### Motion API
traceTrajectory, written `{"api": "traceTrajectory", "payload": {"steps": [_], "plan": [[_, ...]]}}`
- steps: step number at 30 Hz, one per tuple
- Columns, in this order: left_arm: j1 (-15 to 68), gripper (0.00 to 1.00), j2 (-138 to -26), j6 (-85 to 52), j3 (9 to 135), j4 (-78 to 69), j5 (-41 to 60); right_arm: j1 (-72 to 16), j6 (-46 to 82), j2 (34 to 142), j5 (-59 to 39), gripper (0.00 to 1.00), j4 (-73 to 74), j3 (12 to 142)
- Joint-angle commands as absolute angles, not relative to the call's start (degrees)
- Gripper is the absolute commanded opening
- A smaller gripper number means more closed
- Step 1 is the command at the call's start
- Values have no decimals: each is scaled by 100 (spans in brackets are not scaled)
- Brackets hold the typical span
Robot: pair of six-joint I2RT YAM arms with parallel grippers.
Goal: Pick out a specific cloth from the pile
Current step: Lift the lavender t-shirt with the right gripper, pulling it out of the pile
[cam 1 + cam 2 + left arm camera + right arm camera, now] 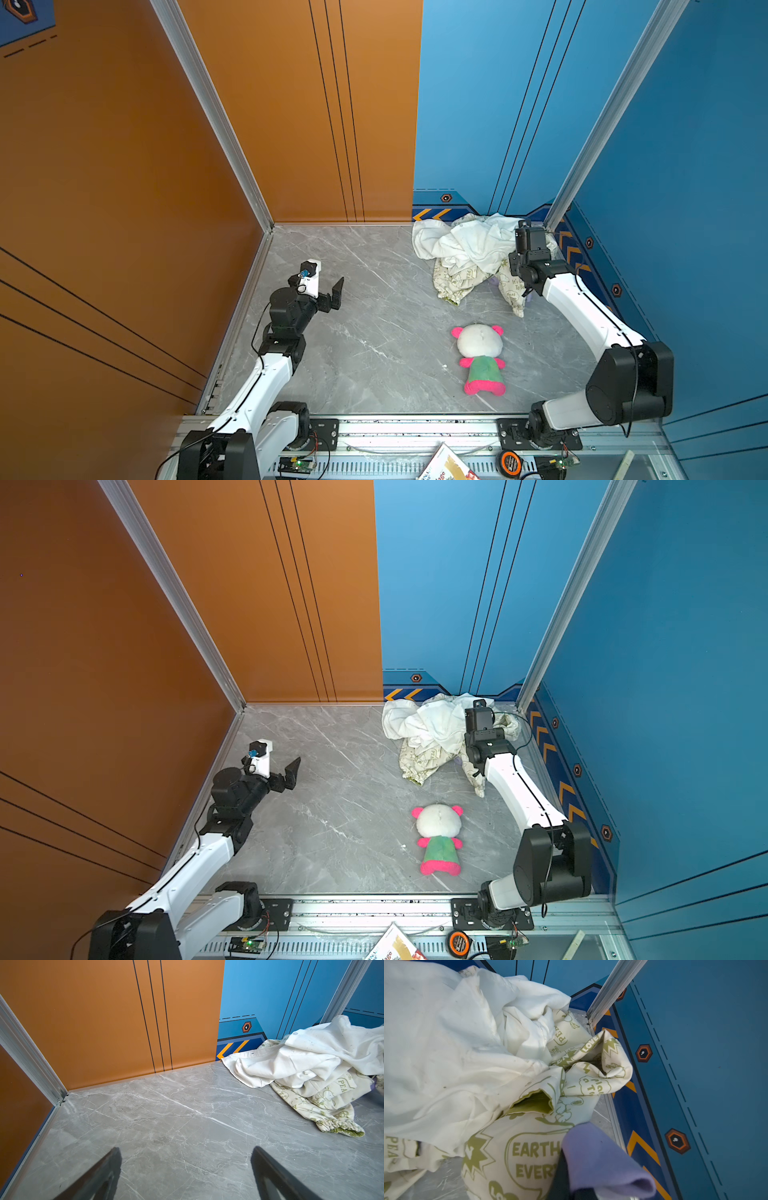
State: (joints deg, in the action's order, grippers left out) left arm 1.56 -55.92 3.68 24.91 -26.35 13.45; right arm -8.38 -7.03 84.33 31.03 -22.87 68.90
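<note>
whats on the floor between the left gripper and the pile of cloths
Nothing: only bare grey marble surface lies between the open left gripper and the pile, as both top views and the left wrist view show.

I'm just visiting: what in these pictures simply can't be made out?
Of the cloth, the right wrist view shows white and printed parts and one lilac fold; some lettering is hidden.
That fold covers the tips of the right gripper; in both top views its own arm blocks it.
Of the plush bear, both top views show only the back, no face.
In the pile, the white cloth covers what lies underneath.
</note>
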Motion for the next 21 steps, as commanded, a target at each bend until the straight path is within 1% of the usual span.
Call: {"api": "traceTrajectory", "payload": {"steps": [1, 14, 21], "plan": [[215, 98, -5522, 493, 2395, -2716, 1233, -924, -1289, 8391, 4000, 0, -2426, 7265], [307, 98, -5528, 576, 2360, -2716, 1176, -1120, -1274, 7966, 3977, 0, -2439, 8484], [360, 98, -5446, 642, 2335, -2715, 1120, -1287, -1821, 8104, 4165, 0, -2449, 8524]]}}
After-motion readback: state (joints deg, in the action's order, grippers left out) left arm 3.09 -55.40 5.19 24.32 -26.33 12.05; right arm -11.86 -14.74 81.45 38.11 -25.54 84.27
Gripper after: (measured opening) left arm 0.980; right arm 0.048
